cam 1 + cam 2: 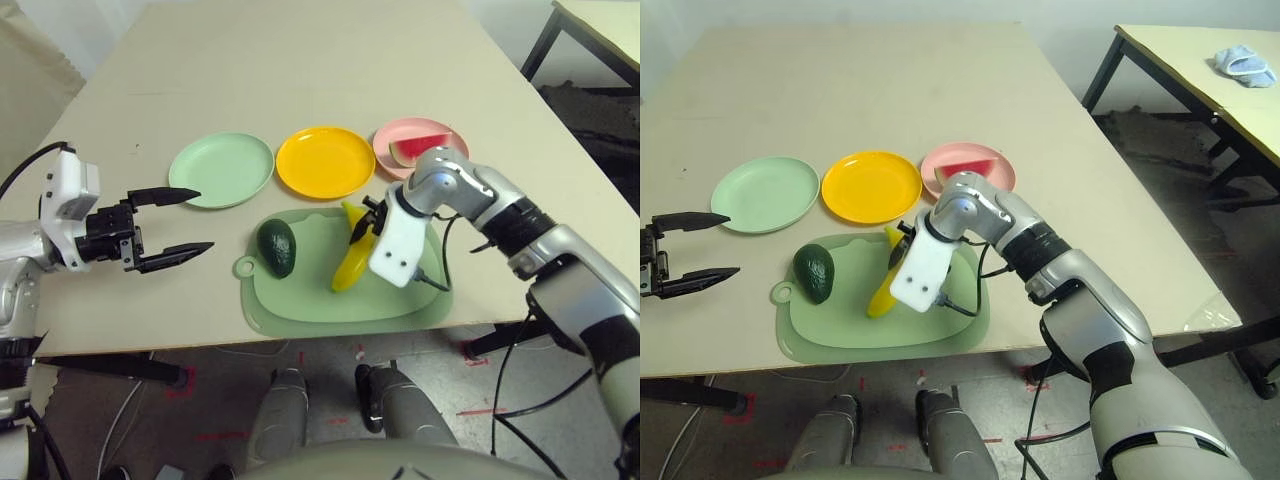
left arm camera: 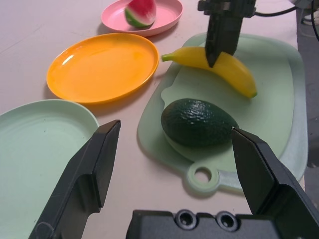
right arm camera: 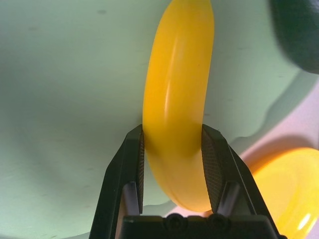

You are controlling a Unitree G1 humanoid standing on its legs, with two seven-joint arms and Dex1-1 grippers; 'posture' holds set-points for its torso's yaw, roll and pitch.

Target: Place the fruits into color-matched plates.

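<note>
Right end effector (image 3: 172,130) clamped on banana (image 3: 178,84) — avocado (image 3: 301,32) cut off in right wrist view.

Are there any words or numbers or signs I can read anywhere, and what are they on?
No, there are no words, numbers or signs I can read.
The banana, the avocado and the yellow plate show no writing.
Red marks on the floor spell nothing I can read.

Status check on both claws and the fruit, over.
Right claw shut on banana, over cutting board. Left claw open, empty. Avocado on board; watermelon on pink plate. Yellow plate clear.
</note>
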